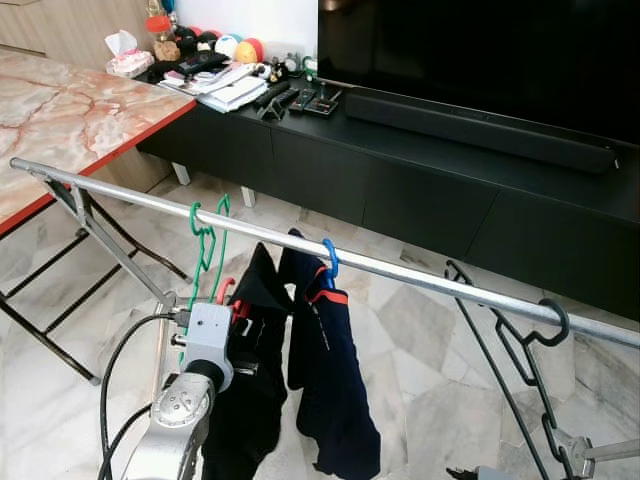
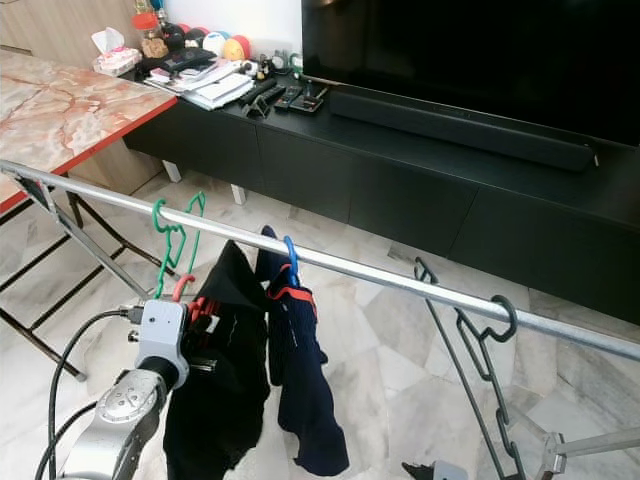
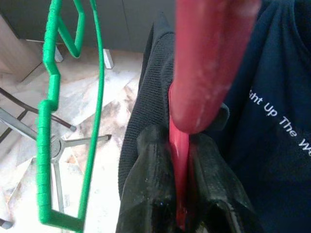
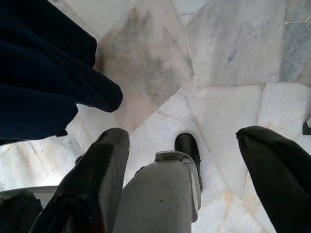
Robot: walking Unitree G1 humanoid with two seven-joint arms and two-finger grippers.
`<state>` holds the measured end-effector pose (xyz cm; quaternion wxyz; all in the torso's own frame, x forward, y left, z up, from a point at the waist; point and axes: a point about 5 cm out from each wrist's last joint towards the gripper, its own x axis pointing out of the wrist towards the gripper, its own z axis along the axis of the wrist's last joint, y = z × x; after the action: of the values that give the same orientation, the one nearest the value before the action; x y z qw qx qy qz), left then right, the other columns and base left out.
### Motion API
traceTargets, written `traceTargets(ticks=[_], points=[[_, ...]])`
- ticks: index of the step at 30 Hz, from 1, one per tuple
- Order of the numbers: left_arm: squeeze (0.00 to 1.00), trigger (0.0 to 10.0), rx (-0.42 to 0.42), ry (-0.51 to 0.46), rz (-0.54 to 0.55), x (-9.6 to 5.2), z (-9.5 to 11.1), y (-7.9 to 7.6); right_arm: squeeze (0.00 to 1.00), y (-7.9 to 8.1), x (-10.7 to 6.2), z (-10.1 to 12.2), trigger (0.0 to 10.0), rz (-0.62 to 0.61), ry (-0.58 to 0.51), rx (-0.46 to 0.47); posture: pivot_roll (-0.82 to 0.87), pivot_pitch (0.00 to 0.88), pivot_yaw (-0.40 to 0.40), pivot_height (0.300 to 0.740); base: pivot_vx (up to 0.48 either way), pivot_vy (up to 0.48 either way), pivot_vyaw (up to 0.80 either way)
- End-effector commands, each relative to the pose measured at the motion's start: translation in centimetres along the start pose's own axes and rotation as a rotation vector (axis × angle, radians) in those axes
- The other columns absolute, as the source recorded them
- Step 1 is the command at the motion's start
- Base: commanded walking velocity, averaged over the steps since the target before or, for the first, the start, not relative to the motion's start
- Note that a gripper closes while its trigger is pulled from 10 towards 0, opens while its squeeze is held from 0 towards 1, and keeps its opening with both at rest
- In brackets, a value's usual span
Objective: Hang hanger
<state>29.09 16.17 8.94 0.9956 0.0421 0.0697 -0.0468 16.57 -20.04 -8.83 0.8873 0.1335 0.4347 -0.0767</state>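
**Left eye view.** Your left arm rose from the lower left, and its gripper (image 1: 228, 293) sat just under the rail (image 1: 300, 243), hidden against a black garment (image 1: 250, 380). A red hanger (image 1: 226, 289) showed as a small curve at the gripper, below the rail and not hooked on it. A green hanger (image 1: 205, 243) hung empty from the rail just to the left. A blue hanger (image 1: 330, 257) on the rail carried a navy shirt (image 1: 330, 380). Farther right, a black hanger (image 1: 530, 350) hung from the rail. Behind stood a black cabinet (image 1: 400, 190) with clutter and a soundbar (image 1: 480, 128), and a marble table (image 1: 70, 120) at left.

**Right eye view.** You saw the same layout: red hanger (image 2: 183, 287) at the wrist block, green hanger (image 2: 172, 235) beside it, black hanger (image 2: 480, 340) at right.

**Left wrist view.** Your left fingers (image 3: 150, 189) were clamped together on the shaft of the red hanger (image 3: 204, 73), whose hook end loomed blurred in front. The green hanger (image 3: 48, 121) hung alongside, and the black garment (image 3: 150, 107) and navy shirt (image 3: 272, 126) lay behind.

**Right wrist view.** Your right gripper (image 4: 184, 160) pointed down at the marble floor (image 4: 218, 58), its fingers (image 4: 97, 179) spread apart and holding nothing. The drying rack's leg (image 4: 160, 194) and foot stood below, with navy cloth (image 4: 43, 82) at one edge.
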Motion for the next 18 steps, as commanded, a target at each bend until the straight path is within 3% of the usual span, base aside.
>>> traceTargets(ticks=[1, 3, 5, 18], points=[[0.0, 10.0, 0.027, -0.06, 0.015, -0.3, 0.9, -0.1, 0.0, -0.2, -0.2, -0.7, 10.0, -0.015, 0.015, 0.021, -0.04, 0.111, 0.033, 0.74, 0.0, 0.0, 0.0], [0.0, 10.0, 0.064, -0.021, 0.066, -1.8, -1.1, 0.9, 0.0, -0.1, -0.2, -1.0, 10.0, -0.037, 0.014, 0.046, -0.02, 0.088, 0.046, 0.74, 0.0, 0.0, -0.7], [0.0, 10.0, 0.077, -0.007, 0.086, -2.3, -1.8, 1.3, 0.0, 0.0, -0.2, -1.0, 10.0, -0.044, 0.014, 0.051, -0.02, 0.096, 0.046, 0.74, 0.0, 0.0, 0.0], [0.0, 10.0, 0.056, -0.016, 0.133, -2.1, -1.8, 1.2, 0.0, -0.2, -0.2, -0.7, 10.0, -0.045, 0.0, 0.047, -0.03, 0.108, 0.034, 0.74, 0.0, 0.0, 0.0]])
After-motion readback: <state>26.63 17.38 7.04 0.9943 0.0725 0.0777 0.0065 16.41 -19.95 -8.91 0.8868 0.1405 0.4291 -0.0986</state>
